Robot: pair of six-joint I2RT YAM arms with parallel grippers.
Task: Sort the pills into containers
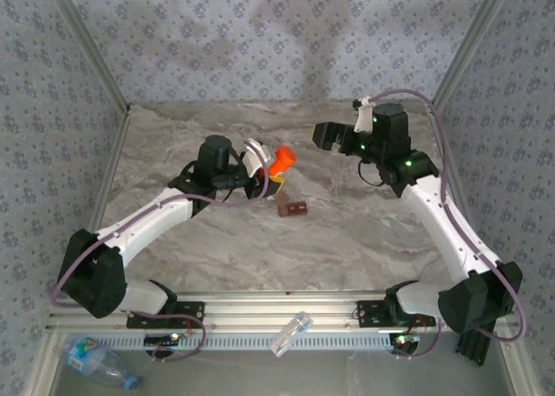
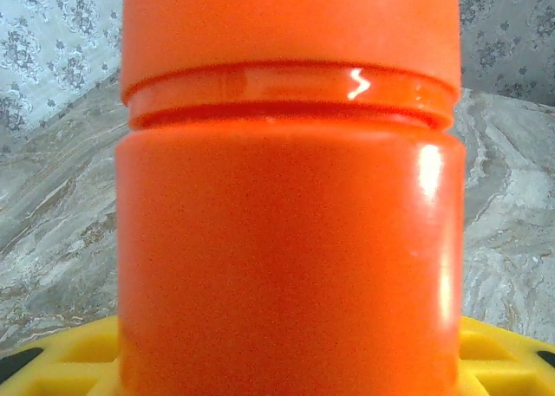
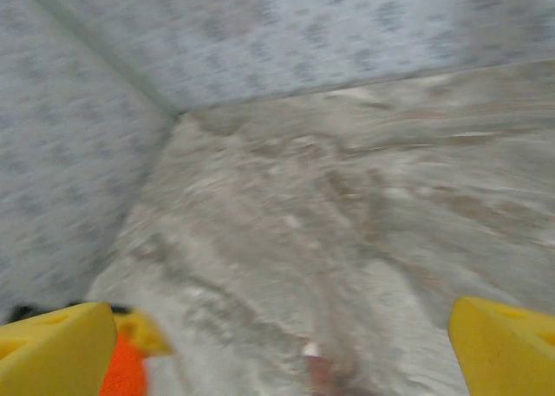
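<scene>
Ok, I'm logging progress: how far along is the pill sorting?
Nothing looks sorted yet. In hand: the left gripper holds the orange bottle, whose cap seems to be on. The right gripper is open and empty nearby. Left to do: a small brown item lies on the table; I can't tell if it holds pills.

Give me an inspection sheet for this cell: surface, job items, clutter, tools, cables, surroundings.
Surface: marbled grey tabletop, no spills seen.
Job's things: orange pill bottle in the left tool; loose pills, nothing seen.
Clutter: small brown object at centre; small clear item on the base rail; clear water bottle beyond the near edge.
Tools: left tool shut on the bottle; right tool open, empty.
Cables: purple cables along both arms, no snag seen.
Surroundings: patterned walls, metal frame posts.
</scene>
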